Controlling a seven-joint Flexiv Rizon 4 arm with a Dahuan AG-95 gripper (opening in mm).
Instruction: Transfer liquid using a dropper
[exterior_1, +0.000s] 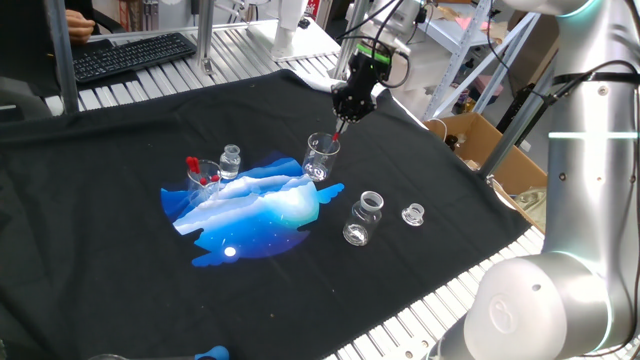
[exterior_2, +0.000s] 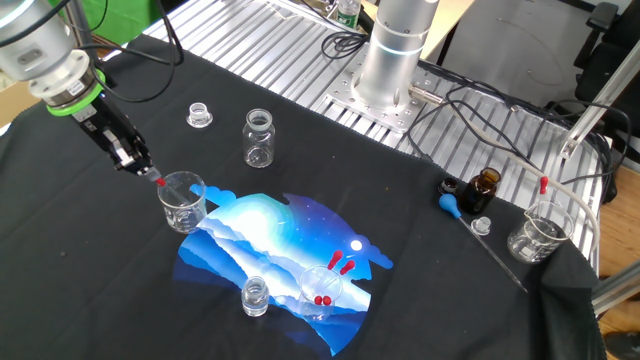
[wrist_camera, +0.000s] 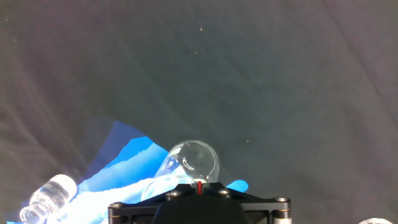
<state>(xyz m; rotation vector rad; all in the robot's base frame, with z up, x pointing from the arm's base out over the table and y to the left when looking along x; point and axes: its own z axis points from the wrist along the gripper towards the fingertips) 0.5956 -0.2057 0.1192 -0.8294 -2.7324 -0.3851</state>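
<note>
I am holding my fingers (exterior_1: 341, 124) nearly shut, pinched on the red bulb of the dropper (exterior_1: 337, 131), whose thin clear tube is leaning down into a small glass beaker (exterior_1: 320, 157). That beaker is standing on the black cloth (exterior_1: 120, 250) covering the desk, at the edge of a blue and white printed patch (exterior_1: 255, 210) near the middle of the cloth. I am tilting in steeply from above rather than coming straight down, which seems to suit the way the dropper is leaning against the beaker's rim. In the hand view the red bulb (wrist_camera: 199, 186) is showing only as a sliver between my fingers, directly over the beaker's round mouth (wrist_camera: 191, 163).

Squeezing the bulb while the tip is inside the beaker is, I judge, either the step of drawing liquid up or of taking hold before lifting; I cannot tell whether there is liquid in the beaker.

A second beaker with two red-bulbed droppers (exterior_1: 203, 172) is standing on the far side of the printed patch, with a small vial (exterior_1: 231, 160) just beside it. An open glass jar (exterior_1: 363, 218) and its separate cap (exterior_1: 413, 214) are sitting on the bare cloth nearer the desk's edge. A brown bottle (exterior_2: 483, 189) is standing and a blue-bulbed dropper is lying toward another corner. I am finding no legible writing or labels on any of these.
</note>
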